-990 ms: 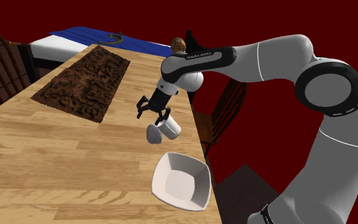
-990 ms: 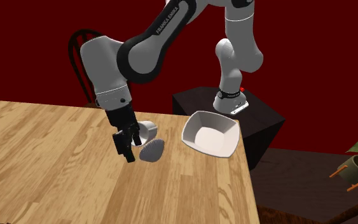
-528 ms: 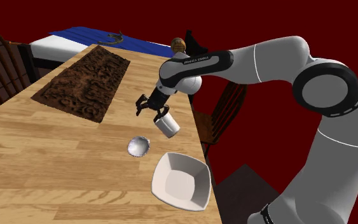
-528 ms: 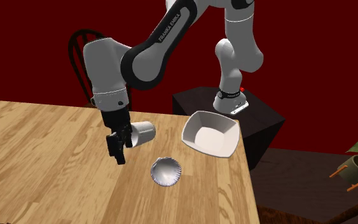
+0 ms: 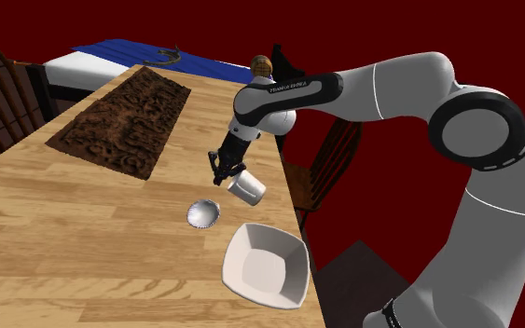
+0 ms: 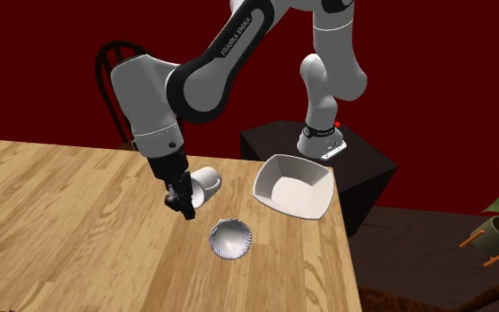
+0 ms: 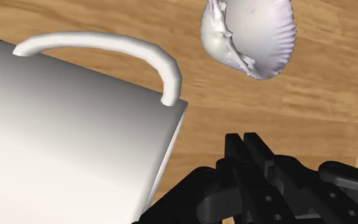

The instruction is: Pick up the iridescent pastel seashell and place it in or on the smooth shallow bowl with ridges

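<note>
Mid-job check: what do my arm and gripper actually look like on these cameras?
The arm is glossy white, built of rounded links with dark bands at the joints. One dark band carries white Franka Emika lettering. The gripper is all black, with two slim, blocky fingers.

A light wooden table [image 5: 83, 233] carries several things. In the shoulder view a pale ribbed seashell [image 5: 202, 214] lies flat. A white mug [image 5: 246, 187] on its side is at its two o'clock, a white squarish bowl [image 5: 265, 266] at four o'clock, and a dark brown patterned mat [image 5: 125, 121] at eleven o'clock.
</note>
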Tool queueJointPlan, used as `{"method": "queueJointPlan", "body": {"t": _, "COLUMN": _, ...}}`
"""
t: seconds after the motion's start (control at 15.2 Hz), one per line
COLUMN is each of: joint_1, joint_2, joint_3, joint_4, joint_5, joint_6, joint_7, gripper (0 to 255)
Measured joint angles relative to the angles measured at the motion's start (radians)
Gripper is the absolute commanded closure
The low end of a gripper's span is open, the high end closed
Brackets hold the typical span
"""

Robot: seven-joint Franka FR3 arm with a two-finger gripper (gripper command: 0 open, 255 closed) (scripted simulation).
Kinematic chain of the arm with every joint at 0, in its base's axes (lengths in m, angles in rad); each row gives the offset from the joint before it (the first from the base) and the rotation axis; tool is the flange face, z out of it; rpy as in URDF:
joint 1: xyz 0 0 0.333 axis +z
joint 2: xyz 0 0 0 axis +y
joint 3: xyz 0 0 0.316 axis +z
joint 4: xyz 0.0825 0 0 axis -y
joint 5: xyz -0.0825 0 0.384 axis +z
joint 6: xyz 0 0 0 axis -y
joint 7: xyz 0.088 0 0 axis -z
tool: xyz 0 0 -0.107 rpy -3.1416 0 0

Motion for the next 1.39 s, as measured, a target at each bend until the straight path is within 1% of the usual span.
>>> {"method": "queueJointPlan", "body": {"t": 0.26, "joint_1": 0.000, "joint_2": -0.004, "joint_3": 0.001, "joint_4": -0.004, "joint_5": 0.000, "joint_6": -0.007, "joint_7": 0.001, "gripper": 255}}
{"method": "queueJointPlan", "body": {"t": 0.33, "joint_1": 0.001, "joint_2": -0.006, "joint_3": 0.001, "joint_4": -0.002, "joint_5": 0.001, "joint_6": -0.007, "joint_7": 0.001, "gripper": 0}}
{"method": "queueJointPlan", "body": {"t": 0.4, "joint_1": 0.001, "joint_2": -0.006, "joint_3": 0.001, "joint_4": -0.003, "joint_5": 0.001, "joint_6": -0.007, "joint_7": 0.001, "gripper": 0}}
{"method": "queueJointPlan", "body": {"t": 0.46, "joint_1": 0.012, "joint_2": -0.017, "joint_3": -0.001, "joint_4": -0.017, "joint_5": -0.016, "joint_6": -0.003, "joint_7": 0.024, "gripper": 0}}
{"method": "queueJointPlan", "body": {"t": 0.66, "joint_1": 0.080, "joint_2": -0.069, "joint_3": -0.003, "joint_4": -0.082, "joint_5": -0.113, "joint_6": 0.012, "joint_7": 0.173, "gripper": 0}}
{"method": "queueJointPlan", "body": {"t": 0.79, "joint_1": 0.128, "joint_2": -0.117, "joint_3": -0.001, "joint_4": -0.128, "joint_5": -0.189, "joint_6": 0.000, "joint_7": 0.294, "gripper": 0}}
{"method": "queueJointPlan", "body": {"t": 0.86, "joint_1": 0.146, "joint_2": -0.128, "joint_3": 0.001, "joint_4": -0.140, "joint_5": -0.221, "joint_6": -0.005, "joint_7": 0.345, "gripper": 0}}
{"method": "queueJointPlan", "body": {"t": 0.92, "joint_1": 0.156, "joint_2": -0.135, "joint_3": 0.002, "joint_4": -0.151, "joint_5": -0.238, "joint_6": -0.005, "joint_7": 0.372, "gripper": 0}}
{"method": "queueJointPlan", "body": {"t": 1.12, "joint_1": 0.168, "joint_2": -0.122, "joint_3": 0.006, "joint_4": -0.169, "joint_5": -0.252, "joint_6": 0.024, "joint_7": 0.398, "gripper": 0}}
{"method": "queueJointPlan", "body": {"t": 1.39, "joint_1": 0.175, "joint_2": -0.093, "joint_3": 0.009, "joint_4": -0.184, "joint_5": -0.253, "joint_6": 0.068, "joint_7": 0.402, "gripper": 0}}
